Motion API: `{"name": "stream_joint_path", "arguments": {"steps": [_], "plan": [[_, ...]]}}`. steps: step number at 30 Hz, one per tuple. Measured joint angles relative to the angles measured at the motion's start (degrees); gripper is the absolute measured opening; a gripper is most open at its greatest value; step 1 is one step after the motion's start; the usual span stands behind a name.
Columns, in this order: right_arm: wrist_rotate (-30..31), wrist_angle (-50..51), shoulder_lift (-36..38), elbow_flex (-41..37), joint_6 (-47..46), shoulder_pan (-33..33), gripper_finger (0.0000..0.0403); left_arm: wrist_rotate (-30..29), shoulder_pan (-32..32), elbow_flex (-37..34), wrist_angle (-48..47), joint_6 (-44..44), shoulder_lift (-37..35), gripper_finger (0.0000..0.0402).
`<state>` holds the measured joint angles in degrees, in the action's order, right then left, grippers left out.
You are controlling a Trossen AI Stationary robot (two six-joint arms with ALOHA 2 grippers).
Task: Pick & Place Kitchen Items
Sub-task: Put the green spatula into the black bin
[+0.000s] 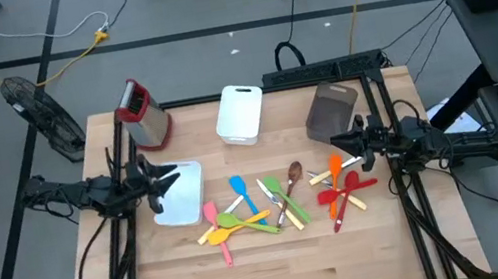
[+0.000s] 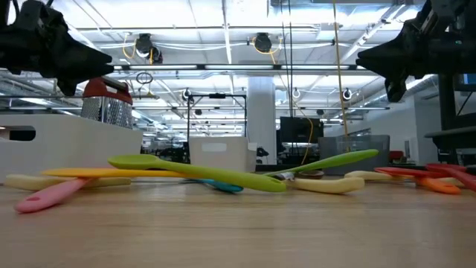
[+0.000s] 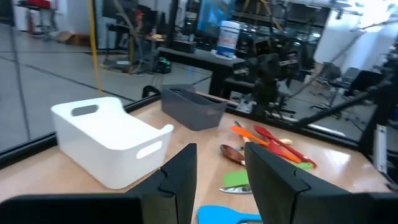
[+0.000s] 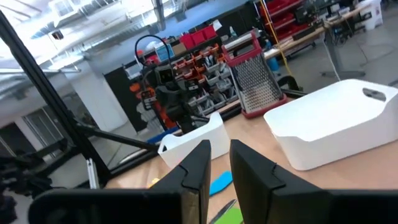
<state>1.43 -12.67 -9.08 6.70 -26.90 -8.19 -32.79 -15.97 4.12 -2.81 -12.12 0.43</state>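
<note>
The left gripper (image 1: 171,180) hangs above the far end of a white plastic tray (image 1: 189,202), with its two dark fingers (image 3: 180,171) apart and nothing between them. The right gripper (image 1: 340,143) hangs just beside the red and orange spoons (image 1: 346,187), and its fingers (image 4: 200,163) have only a thin gap, also holding nothing.

Between the two grippers, the kitchen items lie in a messy pile on the pale wooden table (image 1: 280,266). A long green plastic spoon (image 2: 201,171) lies across a yellow spatula (image 2: 111,173) and a blue spatula (image 1: 241,194), and a pink spoon (image 2: 50,195) sticks out toward the table's front edge. A brown wooden spoon (image 1: 292,172) and cream-handled metal cutlery (image 1: 292,215) are mixed in too.

The danger is the pile. The handles cross each other, so a grab may lift two things at once or flick one away. The plastic looks smooth and bendy, so a thin handle may slip out. The right fingers look too close together to fit around a handle unless they spread first.

Farther off stand a second white tray with handle holes (image 3: 112,140), a grey plastic bin (image 3: 193,107), and a shiny metal grater with a red top (image 4: 252,78), all hard and boxy.
</note>
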Motion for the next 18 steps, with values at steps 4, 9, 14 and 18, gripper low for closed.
{"name": "stream_joint_path", "arguments": {"steps": [4,9,14,18], "plan": [[0.00,0.00,0.00,0.00,-1.52,0.00,0.0055,-1.98,0.00,0.00,0.00,-0.02,0.00,0.0141],[0.03,0.00,0.00,0.00,0.91,0.00,0.0055,-2.74,0.00,0.00,-0.05,-0.02,0.00,0.0141],[1.97,-0.30,0.01,0.00,-2.47,-0.04,0.0055,-2.74,0.00,0.00,-0.05,0.05,0.00,0.0141],[1.69,-0.26,-0.01,0.00,-2.62,0.00,0.0055,-2.52,-0.02,0.00,-0.07,0.25,0.00,0.0141]]}}
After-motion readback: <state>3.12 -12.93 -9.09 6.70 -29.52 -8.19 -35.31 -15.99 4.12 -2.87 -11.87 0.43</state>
